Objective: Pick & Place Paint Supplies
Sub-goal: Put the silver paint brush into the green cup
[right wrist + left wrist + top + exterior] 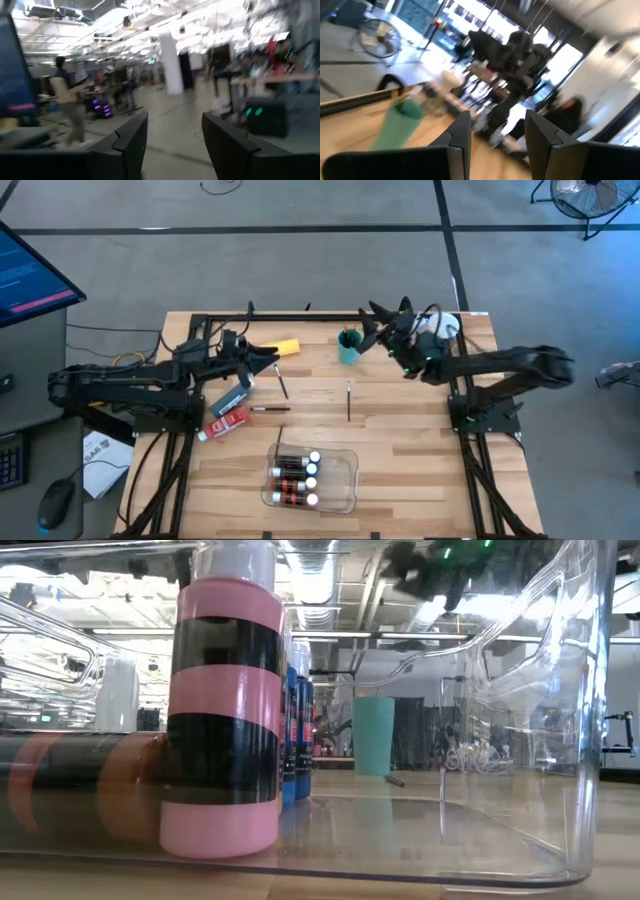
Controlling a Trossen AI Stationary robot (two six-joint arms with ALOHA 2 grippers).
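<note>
A wooden bench (400, 450) is seen from above with two dark robot arms reaching in from its sides. The right hand (372, 325) hangs in the air by the far edge, just beside a teal plastic cup (348, 346) with thin dark brushes standing in it; its two fingers (131, 137) are apart and hold nothing. The left hand (268, 361) sits near the far left part of the bench, its fingers (462, 135) parted with nothing between them, close to a larger yellow bottle (286, 346) lying on its side. Near that hand lie a blue paint tube (231, 399) and a red paint tube (226, 423). Three thin dark-handled paint brushes (349, 400) lie loose around the middle of the bench, apart from one another. By the near edge stands a clear rectangular plastic tray (340, 480) holding a row of small dark-and-red paint bottles lying side by side in its left half, and beside them a row of paint bottles with white caps standing upright. From bench height, one pink-and-black striped bottle (222, 710) fills the foreground.
</note>
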